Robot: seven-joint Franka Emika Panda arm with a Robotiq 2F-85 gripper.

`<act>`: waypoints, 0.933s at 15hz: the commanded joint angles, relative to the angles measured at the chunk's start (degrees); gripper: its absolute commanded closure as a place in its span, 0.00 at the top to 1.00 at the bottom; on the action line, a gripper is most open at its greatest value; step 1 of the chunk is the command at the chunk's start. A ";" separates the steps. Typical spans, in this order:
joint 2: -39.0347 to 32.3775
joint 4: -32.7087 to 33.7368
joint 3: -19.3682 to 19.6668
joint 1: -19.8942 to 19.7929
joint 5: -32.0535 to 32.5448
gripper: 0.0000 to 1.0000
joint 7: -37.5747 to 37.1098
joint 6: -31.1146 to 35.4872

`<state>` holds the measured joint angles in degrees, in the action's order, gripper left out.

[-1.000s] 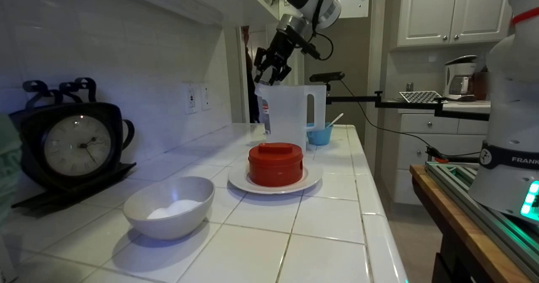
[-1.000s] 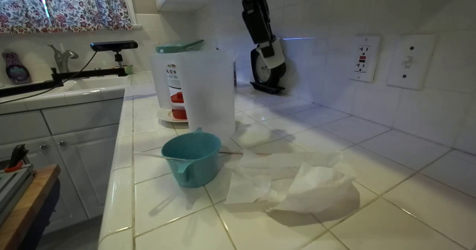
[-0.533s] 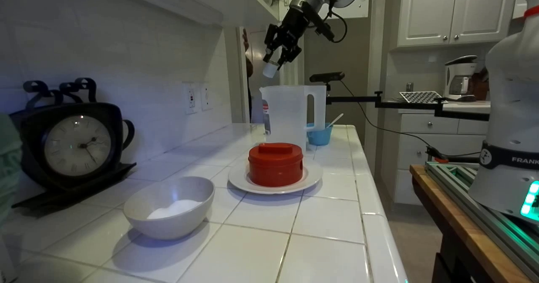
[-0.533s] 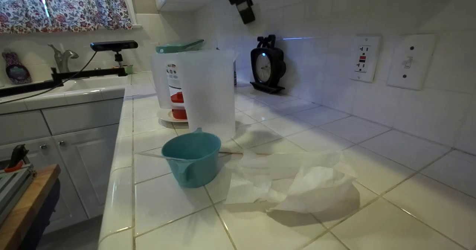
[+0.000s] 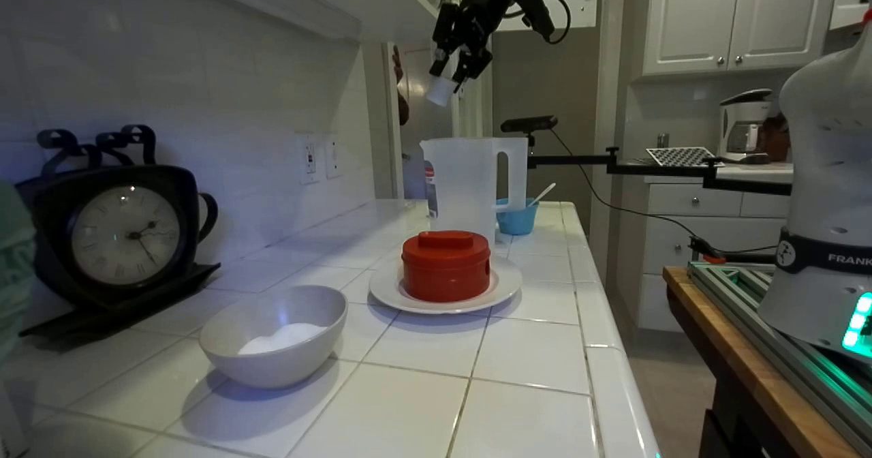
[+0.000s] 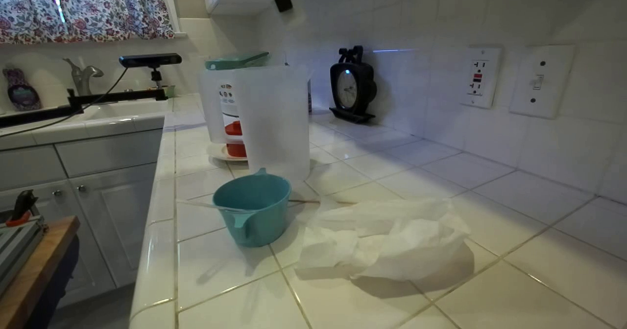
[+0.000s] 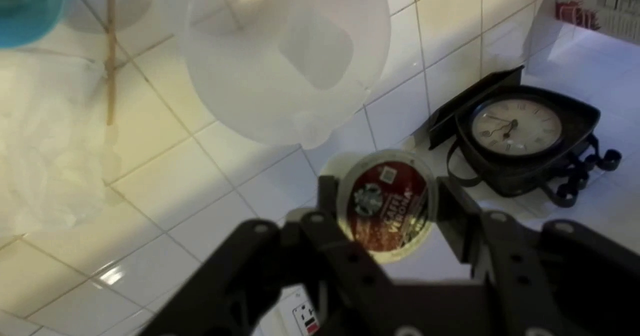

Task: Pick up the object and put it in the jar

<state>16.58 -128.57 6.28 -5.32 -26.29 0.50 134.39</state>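
1. White-tiled counter point(image 5: 388, 403) runs from the foreground to the centre of an exterior view; black round-dialled clock point(image 5: 119, 240) at far left; pale round bowl point(image 5: 272, 369) at lower left.
2. Black two-fingered gripper point(image 5: 447, 76) at upper centre; clamped on the small white plastic cup point(image 5: 441, 93), tilted, in mid-air; its dark red printed lid point(image 7: 388, 206) shows right of centre in the wrist view.
3. Tall translucent white plastic jug point(image 5: 463, 182), side-handled, upright at centre; lower in frame than the small cup, apart from it.
4. Squat red round container point(image 5: 446, 267) on a white plate point(image 5: 503, 289); in front of the jug.
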 commanded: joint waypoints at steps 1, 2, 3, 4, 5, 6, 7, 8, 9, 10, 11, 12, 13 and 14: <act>1.06 -0.50 0.88 1.47 1.12 0.27 1.73 -5.32; 0.92 -0.67 0.76 1.61 1.30 0.27 1.67 -6.63; 0.80 -0.66 0.53 1.54 1.89 0.27 1.29 -7.69; 0.60 -0.91 0.45 1.64 2.13 0.27 1.63 -8.19; 0.40 -0.91 0.27 1.51 2.98 0.27 1.28 -8.86; -0.05 -1.13 0.24 1.47 3.42 0.27 1.22 -9.17; -0.37 -1.33 0.24 1.43 3.90 0.27 1.26 -9.39; -0.78 -1.58 0.25 1.38 4.28 0.27 1.29 -9.53; -1.22 -1.91 0.04 1.21 5.24 0.27 0.75 -9.15; -1.70 -2.02 0.06 1.24 5.53 0.27 0.85 -9.05; -2.21 -2.10 0.04 1.26 5.77 0.27 0.80 -8.88; -2.88 -2.20 -0.10 1.22 6.24 0.27 0.70 -8.14; -3.51 -2.15 -0.06 1.24 6.34 0.27 0.83 -7.99; -4.24 -2.09 -0.08 1.22 6.76 0.27 0.98 -7.59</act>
<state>13.37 -130.49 6.26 -4.09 -21.08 0.58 125.59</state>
